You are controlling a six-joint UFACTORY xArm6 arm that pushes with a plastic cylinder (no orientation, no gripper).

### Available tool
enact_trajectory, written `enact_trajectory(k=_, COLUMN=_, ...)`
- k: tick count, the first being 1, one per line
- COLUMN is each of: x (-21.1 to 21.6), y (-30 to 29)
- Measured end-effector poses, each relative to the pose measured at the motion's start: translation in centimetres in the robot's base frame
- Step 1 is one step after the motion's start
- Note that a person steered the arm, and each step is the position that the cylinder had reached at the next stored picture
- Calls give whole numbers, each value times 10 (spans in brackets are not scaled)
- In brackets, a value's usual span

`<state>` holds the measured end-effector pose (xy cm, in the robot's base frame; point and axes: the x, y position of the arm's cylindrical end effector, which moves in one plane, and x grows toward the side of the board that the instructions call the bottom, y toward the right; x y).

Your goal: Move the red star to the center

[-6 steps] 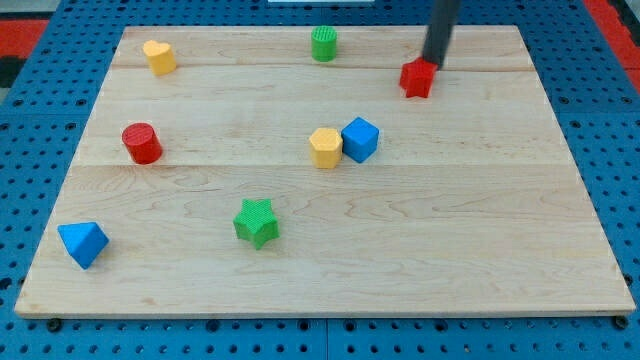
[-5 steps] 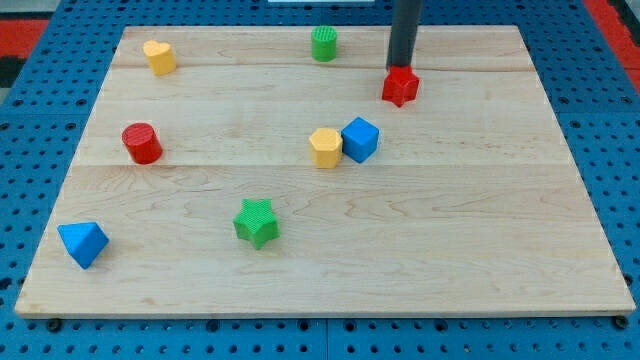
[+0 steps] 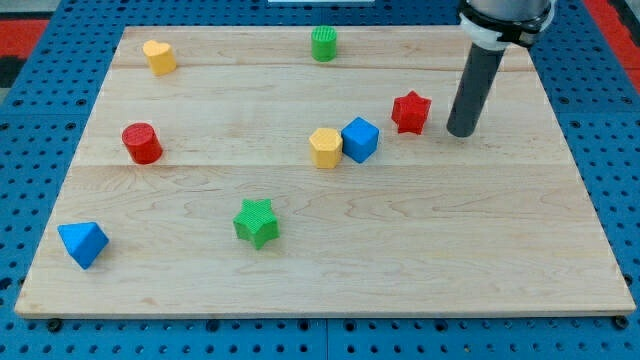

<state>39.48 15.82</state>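
The red star (image 3: 411,111) lies on the wooden board (image 3: 320,270), right of the middle and just up and to the right of the blue cube (image 3: 360,139). My tip (image 3: 460,132) rests on the board a short way to the star's right, apart from it. The dark rod rises from it towards the view's top right.
A yellow hexagonal block (image 3: 326,147) touches the blue cube's left side. A green star (image 3: 257,222) lies at lower middle-left. A red cylinder (image 3: 142,143) is at left, a blue pyramid-like block (image 3: 83,243) at lower left, a yellow heart-like block (image 3: 159,56) at top left, a green cylinder (image 3: 324,44) at top middle.
The red star has slid down the view and now sits closer to the blue cube. My tip has moved from above the star to its right side.
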Motion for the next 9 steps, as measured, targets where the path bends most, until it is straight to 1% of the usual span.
enact_trajectory(k=2, x=-40, y=-27)
enact_trajectory(k=3, x=-42, y=-59)
enact_trajectory(k=5, x=-46, y=-84)
enact_trajectory(k=7, x=-80, y=-113)
enact_trajectory(k=8, x=-71, y=-119)
enact_trajectory(k=9, x=-40, y=-116)
